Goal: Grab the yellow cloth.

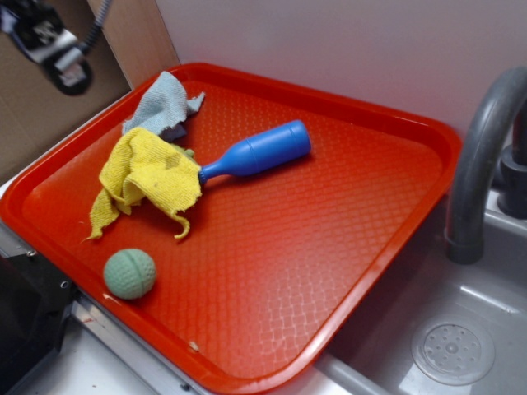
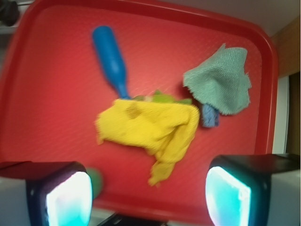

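white wall panels back a grey sink basin (image 1: 486, 288) with a curved grey faucet (image 1: 478, 156) on its right side, and beside that basin sits a big red plastic tray with a textured waffle floor (image 1: 329, 247).

the bright yellow terry cloth (image 1: 148, 177) lies crumpled on the left part of the tray, one ragged corner trailing toward the tray's near-left rim and another curling out toward the middle. from my wrist view the same yellow cloth (image 2: 150, 127) sits near the centre of the picture, with a tail hanging down toward me.

the narrow neck of a blue plastic bottle (image 1: 259, 152) lying on its side touches the cloth's edge, its fat end pointing away to the right. a pale grey-blue woven cloth (image 1: 160, 103) is bunched at the tray's far-left corner, just beside the yellow one. a bit of yellow-green plush (image 2: 162, 98) peeks out from behind the yellow cloth; most of it is hidden. a small green textured ball (image 1: 129, 273) rests alone near the tray's front-left edge, apart from the cloths.

my gripper (image 2: 148, 197) hangs high above the tray's left side with its fingers (image 2: 68, 200) spread wide, nothing between them, clear of the yellow cloth.
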`<state>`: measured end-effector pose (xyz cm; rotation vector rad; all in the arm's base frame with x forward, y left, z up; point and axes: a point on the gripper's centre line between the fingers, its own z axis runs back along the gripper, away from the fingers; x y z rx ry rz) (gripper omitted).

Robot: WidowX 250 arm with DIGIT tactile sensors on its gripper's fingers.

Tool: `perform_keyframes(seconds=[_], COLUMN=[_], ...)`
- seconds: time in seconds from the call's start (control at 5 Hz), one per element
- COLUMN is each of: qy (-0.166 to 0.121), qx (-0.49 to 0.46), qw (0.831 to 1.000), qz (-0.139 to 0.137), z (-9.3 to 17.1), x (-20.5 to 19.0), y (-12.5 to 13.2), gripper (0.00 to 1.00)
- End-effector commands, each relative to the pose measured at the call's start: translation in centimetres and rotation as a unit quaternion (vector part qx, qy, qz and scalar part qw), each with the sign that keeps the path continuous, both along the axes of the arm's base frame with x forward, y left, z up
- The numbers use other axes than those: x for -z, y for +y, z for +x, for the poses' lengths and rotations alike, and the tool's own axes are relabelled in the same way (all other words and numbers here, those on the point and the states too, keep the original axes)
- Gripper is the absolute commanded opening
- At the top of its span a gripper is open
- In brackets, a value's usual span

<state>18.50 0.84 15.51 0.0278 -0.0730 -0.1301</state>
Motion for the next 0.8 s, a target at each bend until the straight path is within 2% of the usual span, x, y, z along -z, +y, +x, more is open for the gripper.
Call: perform_keyframes(seconds=[0.0,0.2,0.4,0.6], qy=[-0.003,0.001,0.002,-0.016], qx=[0.019,0.030,0.026,0.025], qw=[1.000,0.999,0.999,1.000], qz=[0.020,0.031,0.033,0.005], z=[3.1,3.5,3.5,3.2], x=[8.7,11.0,12.9,10.2], y=[0.6,-1.0,-2.2,-1.8], gripper=[1.00,1.00,0.00,0.00])
